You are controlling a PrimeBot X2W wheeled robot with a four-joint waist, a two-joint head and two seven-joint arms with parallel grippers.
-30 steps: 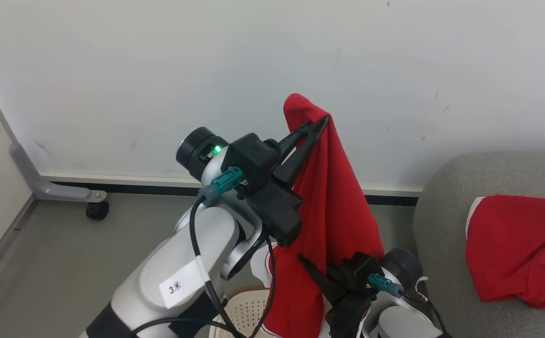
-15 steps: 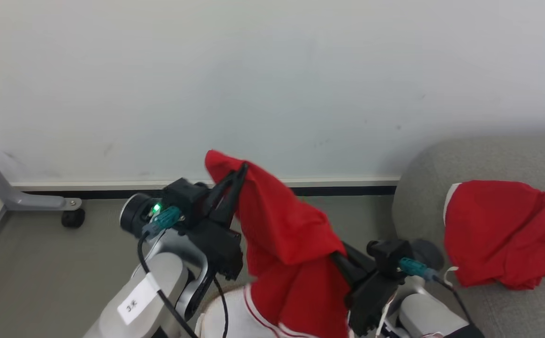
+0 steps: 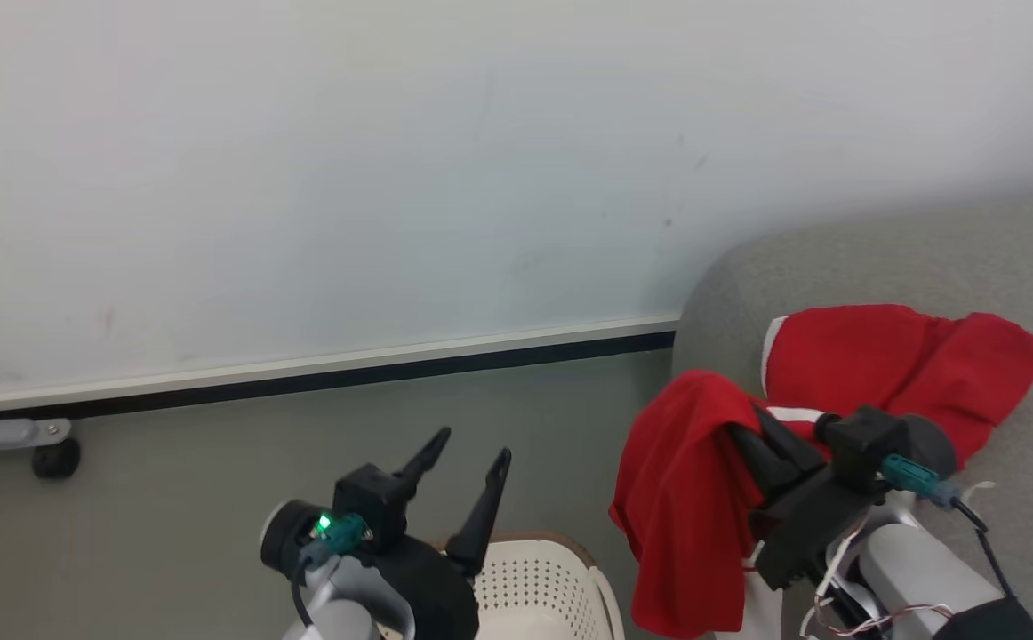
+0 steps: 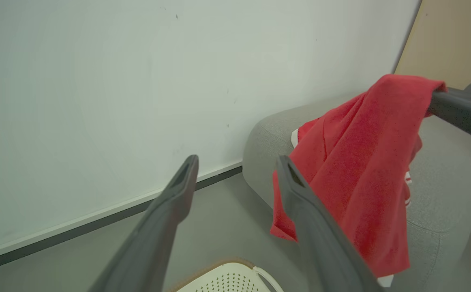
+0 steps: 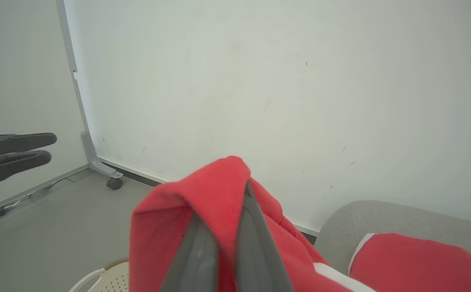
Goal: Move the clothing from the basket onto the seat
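At the far left of the floor, against the wall's dark skirting, stood a small black caster [image 3: 56,458] on a grey frame foot. Next came the left gripper [image 3: 472,444], raised above the floor with its two dark fingers spread wide and nothing between them. The left wrist view showed the same gap [image 4: 237,160], with wall, floor, basket and part of the seat behind it.

Just below and right of that gripper sat the basket [image 3: 530,582] on the floor, its cream perforated wall and brown rim partly cut off by the bottom edge of the head view. What lay inside could not be told.

Right of the basket hung the first red garment [image 3: 685,516], draped over the right gripper [image 3: 741,425] and falling in loose folds just off the seat's rounded left corner. Whether the cloth touched the upholstery could not be told. In the right wrist view the right gripper [image 5: 223,200] had its fingers pressed close together, pinching a fold of the red fabric [image 5: 166,227].

Behind that gripper, the second garment [image 3: 908,356] lay crumpled on the seat [image 3: 925,258] near its left edge, a white panel showing at its left side. The grey seat ran on to the right edge of the head view.
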